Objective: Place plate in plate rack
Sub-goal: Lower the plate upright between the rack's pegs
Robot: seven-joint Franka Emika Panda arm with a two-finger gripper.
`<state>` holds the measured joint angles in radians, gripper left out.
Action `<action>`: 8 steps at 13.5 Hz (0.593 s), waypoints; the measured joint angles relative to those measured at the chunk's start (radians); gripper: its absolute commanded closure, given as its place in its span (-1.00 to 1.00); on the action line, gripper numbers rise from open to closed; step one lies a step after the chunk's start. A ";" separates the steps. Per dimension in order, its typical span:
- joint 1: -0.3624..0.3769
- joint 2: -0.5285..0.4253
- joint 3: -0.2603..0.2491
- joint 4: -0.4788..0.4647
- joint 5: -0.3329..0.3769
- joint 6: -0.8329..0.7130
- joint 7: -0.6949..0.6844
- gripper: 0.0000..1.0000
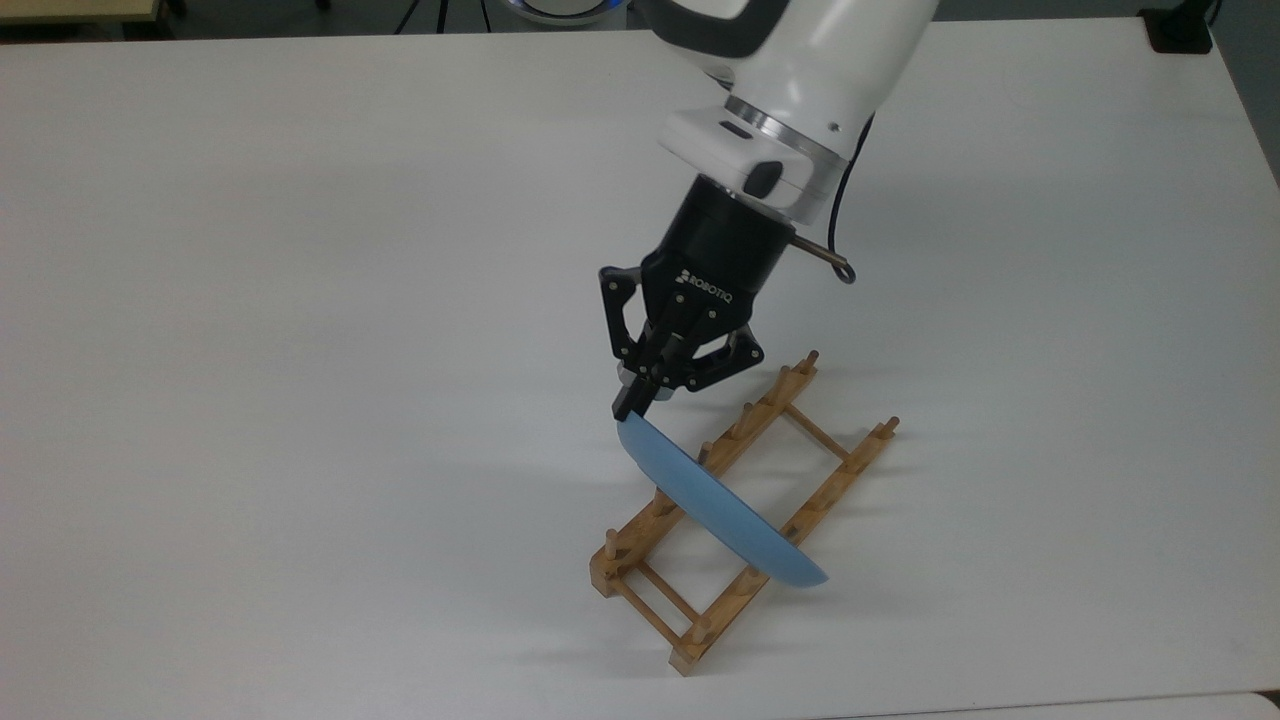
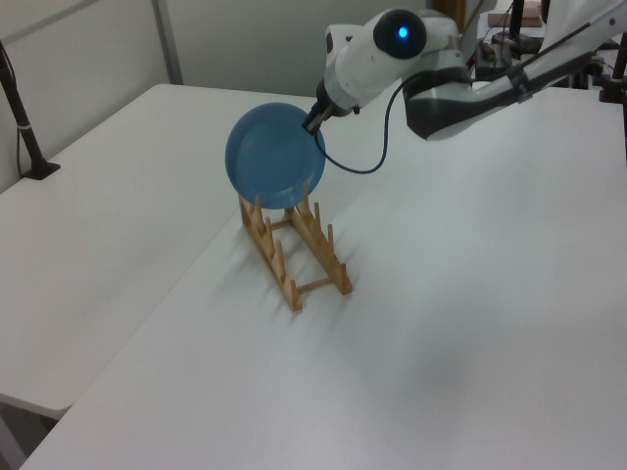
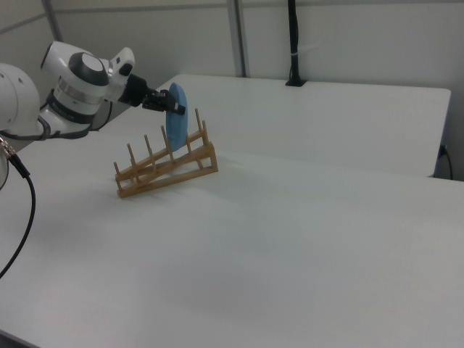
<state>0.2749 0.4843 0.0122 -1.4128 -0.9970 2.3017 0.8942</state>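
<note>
The light-blue plate (image 1: 722, 511) stands on edge, held by its upper rim in my gripper (image 1: 630, 405), which is shut on it. It hangs across the wooden plate rack (image 1: 670, 620), its lower edge down among the pegs; whether it touches the rails I cannot tell. In the left view the plate (image 2: 273, 157) faces the camera just above the rack (image 2: 294, 245), with the gripper (image 2: 313, 121) at its upper right rim. In the right view the plate (image 3: 175, 116) is seen edge-on between pegs near the rack's (image 3: 165, 165) right end, the gripper (image 3: 174, 109) beside it.
The rack stands on a wide white table (image 1: 250, 300). A black cable (image 1: 835, 250) loops off the wrist. A black post clamp (image 2: 29, 147) sits at the table's edge on the left view's left, and another post (image 3: 293, 43) stands behind the table in the right view.
</note>
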 measured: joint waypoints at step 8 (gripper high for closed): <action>0.010 0.021 0.000 0.019 -0.073 0.000 0.064 -1.00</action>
<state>0.2848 0.5057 0.0123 -1.3940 -1.0697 2.3017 0.9582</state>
